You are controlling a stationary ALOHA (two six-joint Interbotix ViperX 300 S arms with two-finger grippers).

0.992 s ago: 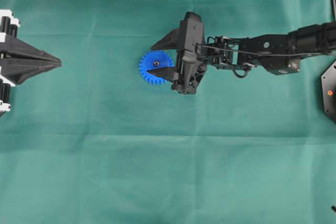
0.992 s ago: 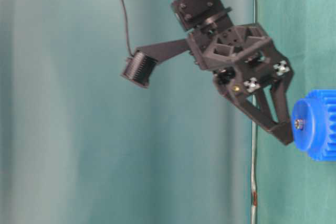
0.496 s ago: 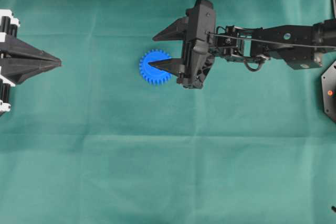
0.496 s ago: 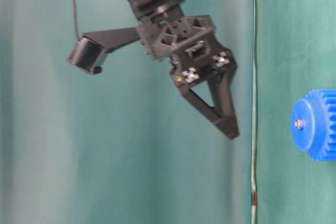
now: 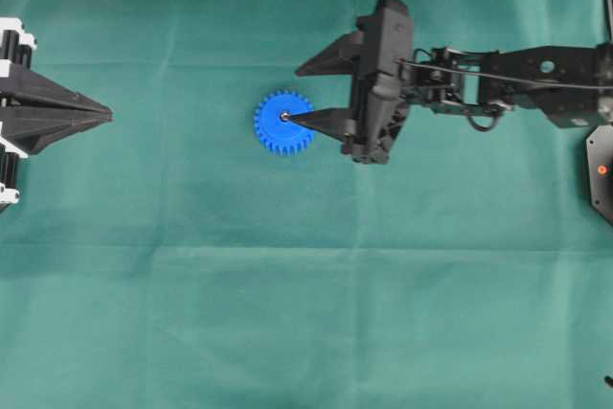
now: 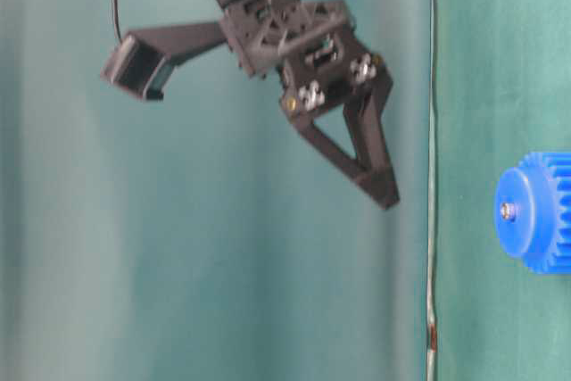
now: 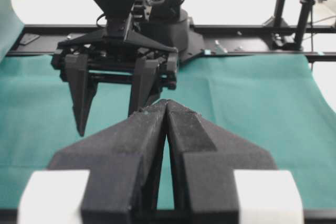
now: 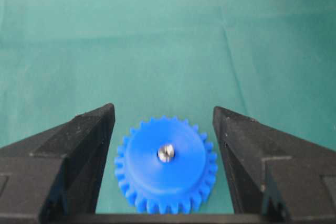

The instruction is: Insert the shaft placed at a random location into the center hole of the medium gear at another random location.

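The medium gear [image 5: 283, 123] lies flat on the green cloth of the tabletop [image 5: 287, 313], and the shaft [image 8: 166, 152] stands in the center hole, its silvery tip showing just above the raised hub. By the look of it the insertion is done.

The right claw [image 8: 164, 129] hangs above the gear with its jaws wide and nothing between them, clear of the gear in the table-level view. The left claw [image 7: 166, 124] is pressed shut and empty, well apart from the gear at the cloth's edge.

The gear looks like stiff, light plastic that would slide on the cloth if nudged; its toothed rim gives the surest hold. The shaft is a small, hard, smooth metal pin, likely slippery, with very little of it standing proud to pinch. Nothing else lies near the gear; only the right claw's own fingers overhang it.
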